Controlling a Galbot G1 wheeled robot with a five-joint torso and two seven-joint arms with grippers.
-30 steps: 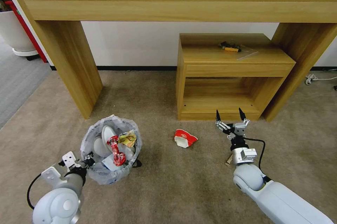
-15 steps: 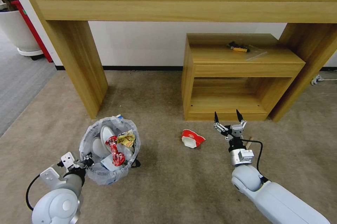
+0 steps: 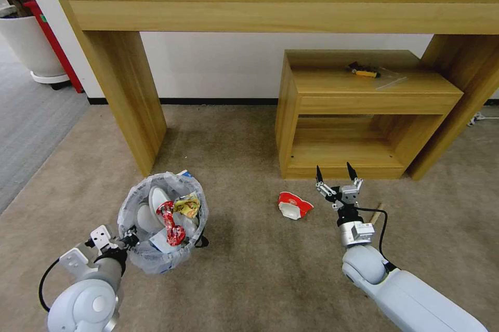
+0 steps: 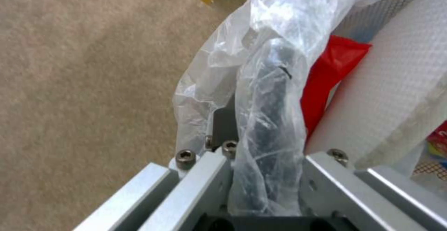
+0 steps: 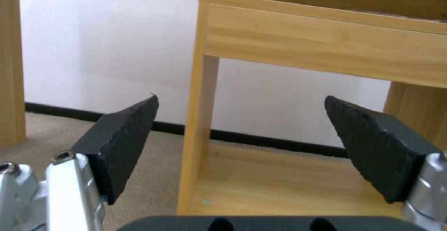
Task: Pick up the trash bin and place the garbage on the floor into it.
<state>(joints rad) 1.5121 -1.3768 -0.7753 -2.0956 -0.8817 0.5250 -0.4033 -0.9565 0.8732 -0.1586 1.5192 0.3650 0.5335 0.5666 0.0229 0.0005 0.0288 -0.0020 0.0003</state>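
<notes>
Red-white cup (image 3: 294, 205) lies on its side on the floor (image 3: 270, 280), just to the robot's left of the right gripper (image 3: 337, 176) and slightly nearer the robot; mouth faces the robot, long axis roughly fore-aft. Right gripper is nearer, fingers spread wide, nothing between them. Wooden stick (image 3: 375, 212) lies beside the right wrist, on its right. Left gripper (image 4: 261, 161) is clamped on the bag-covered rim of the trash bin (image 3: 162, 220), well apart from the cup. Count: 1 cup, 1 stick, 1 bin.
</notes>
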